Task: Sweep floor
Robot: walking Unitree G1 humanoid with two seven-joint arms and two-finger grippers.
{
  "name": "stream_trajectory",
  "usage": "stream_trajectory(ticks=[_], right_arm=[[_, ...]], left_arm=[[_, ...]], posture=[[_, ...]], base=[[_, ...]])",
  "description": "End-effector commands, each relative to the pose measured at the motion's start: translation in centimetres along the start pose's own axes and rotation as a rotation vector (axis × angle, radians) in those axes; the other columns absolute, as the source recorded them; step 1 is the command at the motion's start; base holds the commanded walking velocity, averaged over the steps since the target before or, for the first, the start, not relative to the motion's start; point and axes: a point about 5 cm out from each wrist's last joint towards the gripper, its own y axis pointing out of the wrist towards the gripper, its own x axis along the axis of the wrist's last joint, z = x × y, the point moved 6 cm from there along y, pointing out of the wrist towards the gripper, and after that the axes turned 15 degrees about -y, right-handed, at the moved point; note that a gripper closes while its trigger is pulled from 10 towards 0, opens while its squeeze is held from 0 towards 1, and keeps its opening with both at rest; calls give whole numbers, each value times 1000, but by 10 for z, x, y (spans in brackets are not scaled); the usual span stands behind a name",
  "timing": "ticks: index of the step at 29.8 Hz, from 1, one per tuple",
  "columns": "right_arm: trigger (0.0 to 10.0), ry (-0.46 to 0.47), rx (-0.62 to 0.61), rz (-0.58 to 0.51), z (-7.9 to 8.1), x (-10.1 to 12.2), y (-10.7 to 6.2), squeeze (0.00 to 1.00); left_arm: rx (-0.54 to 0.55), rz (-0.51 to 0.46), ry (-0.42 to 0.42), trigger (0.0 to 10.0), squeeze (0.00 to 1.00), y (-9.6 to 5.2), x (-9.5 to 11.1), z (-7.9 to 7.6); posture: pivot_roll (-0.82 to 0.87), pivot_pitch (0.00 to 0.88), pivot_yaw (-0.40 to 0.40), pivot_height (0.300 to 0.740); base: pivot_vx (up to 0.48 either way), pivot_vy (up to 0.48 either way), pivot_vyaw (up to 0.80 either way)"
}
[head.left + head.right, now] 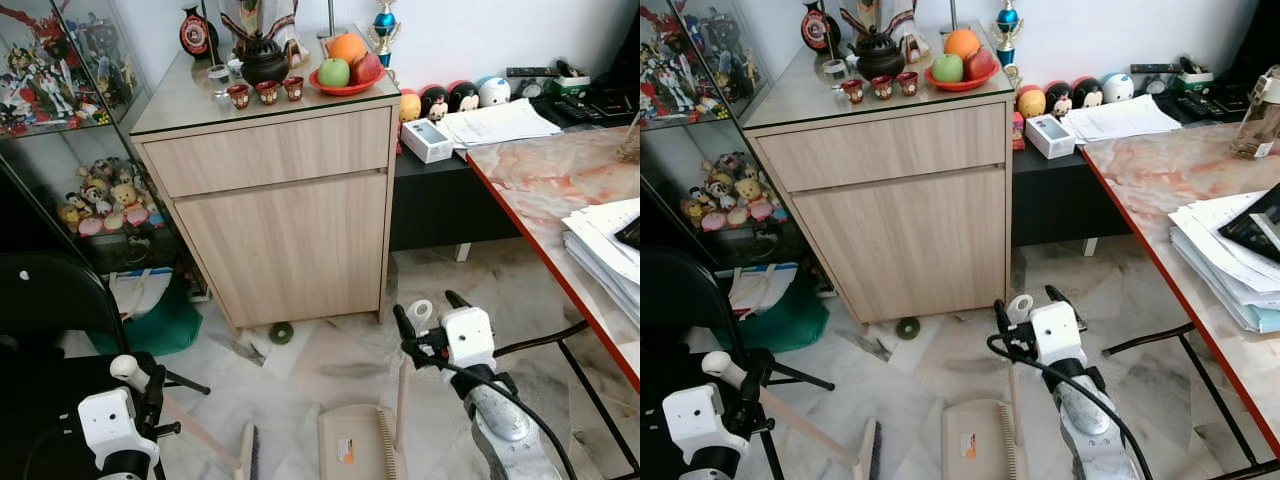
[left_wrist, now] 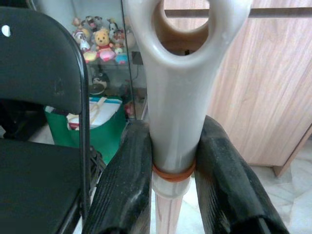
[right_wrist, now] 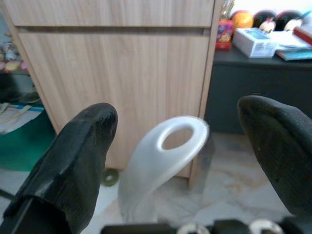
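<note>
Step in hand looked like setup/positioning for the sweep: tools in hand or nearly so, no debris in the pan yet.

L gripper, lower left of the head views, was clenched on the pale wooden broom handle with white looped plastic end cap; wrist cam showed both black fingers pressed against the cap just above an orange band. Handle ran down-right to the broom head w/ dark bristles at bottom centre-left, on the pale marble-pattern floor tiles.

R gripper, lower centre-right, had its fingers spread wide either side of the white looped top of the upright dustpan handle, not pinching it. So released, straddling, grip not made. Beige plastic dustpan w/ comb teeth sat on the floor at bottom centre, just right of the broom head.

Target debris, my guess: small round dark-green disc on the floor by the foot of the light wood-laminate cabinet, mid-frame, plus scuffs near it.

Next move would call for closing R on the pan handle, then reaching the broom fwd to the disc and drawing it back toward the pan mouth. Black folding chair at left crowds the L arm; watch the swing.
</note>
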Motion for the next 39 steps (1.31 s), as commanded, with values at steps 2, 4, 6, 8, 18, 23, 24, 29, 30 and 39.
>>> stream_trajectory(ticks=[2,4,6,8,18,23,24,29,30,39], right_arm=[[10000,56,31,-9,9,-3,4,0],[10000,70,56,-3,15,-7,5,0],[10000,85,73,13,21,-13,6,0],[10000,86,92,19,28,-15,7,0],[10000,87,131,63,41,-30,10,0],[10000,49,119,108,42,-41,8,0],[10000,49,112,112,41,-43,8,0],[10000,42,99,116,41,-45,9,0],[10000,38,93,118,40,-45,9,0],[10000,26,8,167,26,-56,8,0]], left_arm=[[1,-46,27,10000,0,0,13,5],[1,-46,33,10000,0,0,13,5],[0,-46,36,10000,0,0,14,6],[0,-46,40,10000,0,-1,14,6],[2,-45,46,10000,0,-2,16,9],[2,-44,42,10000,0,-2,14,8],[1,-43,42,10000,0,-2,14,8],[0,-43,40,10000,0,-1,13,7],[0,-43,40,10000,0,-1,13,7],[-1,-41,40,10000,0,-1,12,5]], posture=[[-213,21,131,740],[-210,20,131,740],[-205,19,132,740],[-194,15,134,740],[-186,11,134,740],[-188,9,132,740],[-188,8,132,740],[-190,7,131,740],[-190,6,130,740],[-197,11,129,740]], base=[[0,0,0],[0,0,0],[0,0,0],[0,0,0],[0,0,0],[0,0,0],[0,0,0],[0,0,0],[0,0,0],[0,0,0]])
